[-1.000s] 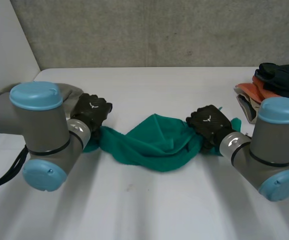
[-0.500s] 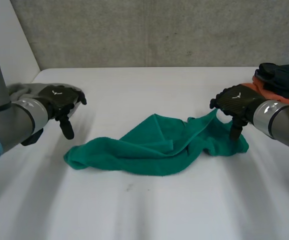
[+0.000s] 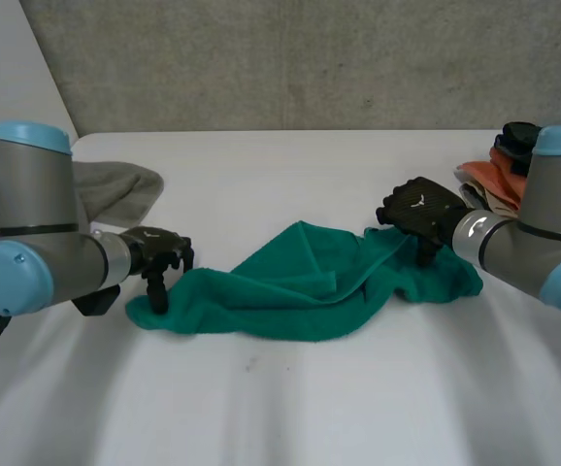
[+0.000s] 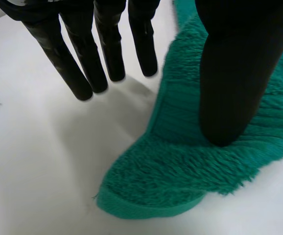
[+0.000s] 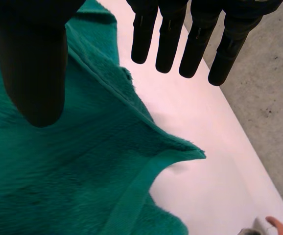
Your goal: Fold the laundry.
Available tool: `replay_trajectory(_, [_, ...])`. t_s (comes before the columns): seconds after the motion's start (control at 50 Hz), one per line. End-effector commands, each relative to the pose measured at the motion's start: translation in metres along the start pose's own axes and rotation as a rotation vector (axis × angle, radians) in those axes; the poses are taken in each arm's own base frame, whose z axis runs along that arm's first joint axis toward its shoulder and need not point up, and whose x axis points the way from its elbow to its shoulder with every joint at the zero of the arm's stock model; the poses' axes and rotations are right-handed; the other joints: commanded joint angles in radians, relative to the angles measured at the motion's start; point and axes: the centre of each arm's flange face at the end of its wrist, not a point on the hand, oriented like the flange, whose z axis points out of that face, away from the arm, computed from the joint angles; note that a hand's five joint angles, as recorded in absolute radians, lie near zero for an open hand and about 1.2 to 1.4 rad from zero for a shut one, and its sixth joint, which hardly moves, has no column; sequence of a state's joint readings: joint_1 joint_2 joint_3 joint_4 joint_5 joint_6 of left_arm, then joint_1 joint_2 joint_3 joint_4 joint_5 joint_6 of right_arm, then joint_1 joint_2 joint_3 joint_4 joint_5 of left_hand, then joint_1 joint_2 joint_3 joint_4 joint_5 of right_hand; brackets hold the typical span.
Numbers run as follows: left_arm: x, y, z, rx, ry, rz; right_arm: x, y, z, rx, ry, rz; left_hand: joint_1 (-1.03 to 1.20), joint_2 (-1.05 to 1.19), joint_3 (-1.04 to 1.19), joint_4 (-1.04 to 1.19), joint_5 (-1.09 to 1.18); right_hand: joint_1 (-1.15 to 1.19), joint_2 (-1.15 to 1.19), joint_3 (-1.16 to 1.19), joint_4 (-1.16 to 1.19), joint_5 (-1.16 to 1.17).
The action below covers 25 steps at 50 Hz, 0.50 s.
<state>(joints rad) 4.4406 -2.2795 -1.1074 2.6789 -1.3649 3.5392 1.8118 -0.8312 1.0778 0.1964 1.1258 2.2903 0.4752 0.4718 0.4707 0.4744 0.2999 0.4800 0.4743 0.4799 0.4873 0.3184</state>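
A green towel lies crumpled and drawn out sideways in the middle of the white table. My left hand hangs over the towel's left end, fingers pointing down. In the left wrist view its straight fingers stand over bare table beside the towel's edge, while the thumb is over the pile. My right hand hovers at the towel's right end. There its fingers are straight over the table past a towel corner, thumb above the cloth. Both hands are open.
A grey cloth lies at the back left behind my left arm. A heap of orange, black and pale clothes sits at the table's right edge. A concrete wall closes off the back.
A second ago both hands were on the towel's ends. They let go and rose outward, leaving it drawn out longer. Now both have come back down to its two ends.
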Motion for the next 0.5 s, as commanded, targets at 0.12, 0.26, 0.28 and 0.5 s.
replay_trajectory(0.12, [0.006,-0.003,0.002,-0.002,-0.067,0.069,-0.003,0.025,0.05,0.087,0.085,-0.089,0.921,0.924,0.926,0.922,0.922,0.255,0.261,0.255,0.248,0.242])
replay_trajectory(0.26, [0.003,-0.018,0.008,0.048,-0.153,0.166,0.014,0.024,0.073,0.15,0.177,-0.135,0.921,0.924,0.926,0.922,0.922,0.916,0.922,0.916,0.909,0.903])
replay_trajectory(0.28, [0.001,-0.023,0.008,0.066,-0.173,0.181,0.021,0.021,0.074,0.167,0.204,-0.144,0.921,0.924,0.926,0.922,0.922,0.916,0.922,0.916,0.909,0.903])
replay_trajectory(0.5, [-0.047,-0.204,-0.096,0.943,-0.655,0.131,0.18,-0.107,0.013,0.679,0.961,-0.072,0.921,0.924,0.926,0.922,0.922,0.916,0.922,0.916,0.909,0.903])
